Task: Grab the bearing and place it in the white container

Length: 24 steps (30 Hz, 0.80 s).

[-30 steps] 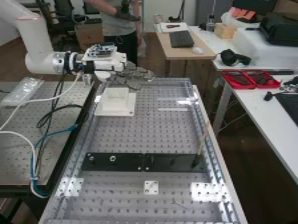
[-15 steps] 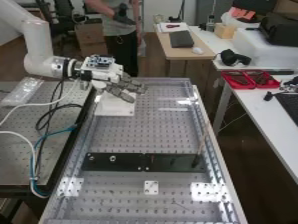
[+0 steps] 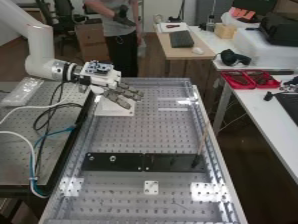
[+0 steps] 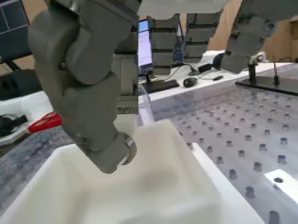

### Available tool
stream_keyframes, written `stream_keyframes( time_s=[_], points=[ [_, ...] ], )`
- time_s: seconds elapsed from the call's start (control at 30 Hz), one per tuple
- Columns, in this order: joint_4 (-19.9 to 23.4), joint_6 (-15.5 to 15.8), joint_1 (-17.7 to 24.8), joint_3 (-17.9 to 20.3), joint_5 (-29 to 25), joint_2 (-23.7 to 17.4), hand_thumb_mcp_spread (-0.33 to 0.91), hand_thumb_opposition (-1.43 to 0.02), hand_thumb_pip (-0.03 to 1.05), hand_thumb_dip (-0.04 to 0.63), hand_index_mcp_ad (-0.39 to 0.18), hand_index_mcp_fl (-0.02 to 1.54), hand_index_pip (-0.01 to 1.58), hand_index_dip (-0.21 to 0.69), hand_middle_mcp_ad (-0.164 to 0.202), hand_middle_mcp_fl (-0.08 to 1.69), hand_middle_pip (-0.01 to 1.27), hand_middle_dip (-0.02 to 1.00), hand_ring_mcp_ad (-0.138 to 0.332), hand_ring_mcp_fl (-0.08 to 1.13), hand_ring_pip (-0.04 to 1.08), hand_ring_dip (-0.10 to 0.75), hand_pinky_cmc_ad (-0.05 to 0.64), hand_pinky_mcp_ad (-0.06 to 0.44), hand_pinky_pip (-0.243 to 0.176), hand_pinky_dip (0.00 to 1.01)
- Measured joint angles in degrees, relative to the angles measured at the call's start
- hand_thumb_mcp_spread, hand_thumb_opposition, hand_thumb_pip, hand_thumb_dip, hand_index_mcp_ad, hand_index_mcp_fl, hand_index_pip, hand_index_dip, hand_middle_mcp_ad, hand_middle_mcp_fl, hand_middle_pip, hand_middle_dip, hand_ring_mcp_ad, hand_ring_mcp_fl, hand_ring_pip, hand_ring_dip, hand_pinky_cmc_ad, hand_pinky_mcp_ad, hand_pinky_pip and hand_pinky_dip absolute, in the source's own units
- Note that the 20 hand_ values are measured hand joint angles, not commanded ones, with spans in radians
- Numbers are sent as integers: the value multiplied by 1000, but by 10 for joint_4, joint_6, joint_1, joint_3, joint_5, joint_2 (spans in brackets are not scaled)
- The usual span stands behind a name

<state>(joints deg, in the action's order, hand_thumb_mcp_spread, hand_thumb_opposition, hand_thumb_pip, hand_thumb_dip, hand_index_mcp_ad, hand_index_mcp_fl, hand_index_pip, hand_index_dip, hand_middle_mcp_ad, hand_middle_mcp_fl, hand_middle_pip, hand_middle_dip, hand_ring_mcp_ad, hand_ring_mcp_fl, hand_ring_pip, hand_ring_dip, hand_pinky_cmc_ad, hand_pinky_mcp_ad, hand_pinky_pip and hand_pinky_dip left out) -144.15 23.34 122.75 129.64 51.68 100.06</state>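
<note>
done: bearing point(image 4: 131, 149) apparently grasped and carried, now over the white container point(image 4: 166, 185) | hand point(image 3: 124, 96): thumb and finger seem to pinch it, others extended | left: release into container | unclear: most of bearing behind thumb; container's rim partly cut off; height above its floor

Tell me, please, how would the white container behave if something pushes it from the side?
The white container would probably keep its shape, since its walls look straight and rigid. It seems unlikely to tip, as its flat base plate spreads wider than the box. If unfastened, it would likely slide.
</note>
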Motion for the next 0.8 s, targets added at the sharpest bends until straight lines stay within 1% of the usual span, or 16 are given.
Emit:
stream_keyframes(
  time_s=[0.07, 0.13, 0.17, 0.2, 0.23, 0.27, 0.4, 0.47, 0.5, 0.53, 0.57, 0.67, 0.8],
  points=[
    [-1, -2, 0, -1, 0, 1, 494, -1012, 579, 234, -101, 517, 1405, 253, 75, 133, 131, 122, 127, 14, 105, 3, 346, 293, -42, 141],
    [-6, -7, -1, -4, 2, 4, 475, -1011, 579, 237, -103, 522, 1393, 253, 75, 129, 131, 122, 127, 14, 105, 3, 346, 297, -42, 141],
    [-8, -8, -2, -5, 3, 5, 471, -988, 583, 237, -105, 480, 1379, 253, 75, 98, 131, 122, 127, 14, 105, 3, 346, 297, -42, 141],
    [-13, -10, -4, -7, 5, 6, 469, -960, 637, 251, -106, 415, 1358, 251, 75, 87, 131, 122, 127, 14, 105, 3, 346, 297, -42, 141],
    [-19, -13, -7, -9, 8, 7, 466, -929, 716, 269, -108, 342, 1354, 257, 75, 66, 131, 122, 127, 14, 101, 3, 349, 297, -42, 141],
    [-22, -14, -8, -10, 9, 7, 443, -913, 742, 283, -120, 257, 1340, 258, 75, 54, 131, 122, 129, 14, 101, 3, 349, 297, -42, 141],
    [-44, -24, -16, -16, 16, 7, 407, -899, 735, 284, -173, 211, 1349, 265, 77, 54, 131, 122, 131, 14, 96, 3, 346, 297, -47, 148],
    [-54, -27, -19, -17, 19, 5, 393, -883, 735, 284, -215, 178, 1346, 265, 73, 0, 131, 122, 127, 14, 96, 3, 349, 297, -49, 154],
    [-59, -29, -20, -18, 20, 4, 396, -885, 738, 284, -215, 140, 1344, 265, 75, 0, 131, 122, 127, 14, 96, 3, 346, 297, -49, 154],
    [-64, -30, -23, -19, 22, 1, 377, -885, 738, 284, -197, 73, 1311, 257, 75, 3, 131, 122, 127, 14, 96, 3, 346, 293, -56, 152],
    [-65, -30, -24, -19, 23, -1, 379, -871, 738, 284, -173, 23, 1250, 229, 75, 3, 131, 126, 127, 14, 98, 3, 349, 293, -61, 166],
    [-75, -29, -29, -22, 28, -10, 379, -867, 738, 284, -161, 24, 1255, 232, 75, 2, 131, 122, 127, 14, 94, 3, 349, 293, -61, 171],
    [-93, -25, -39, -27, 33, -30, 367, -869, 738, 284, -161, 24, 1257, 227, 75, 2, 131, 122, 127, 14, 94, 3, 346, 293, -68, 180]
  ],
)
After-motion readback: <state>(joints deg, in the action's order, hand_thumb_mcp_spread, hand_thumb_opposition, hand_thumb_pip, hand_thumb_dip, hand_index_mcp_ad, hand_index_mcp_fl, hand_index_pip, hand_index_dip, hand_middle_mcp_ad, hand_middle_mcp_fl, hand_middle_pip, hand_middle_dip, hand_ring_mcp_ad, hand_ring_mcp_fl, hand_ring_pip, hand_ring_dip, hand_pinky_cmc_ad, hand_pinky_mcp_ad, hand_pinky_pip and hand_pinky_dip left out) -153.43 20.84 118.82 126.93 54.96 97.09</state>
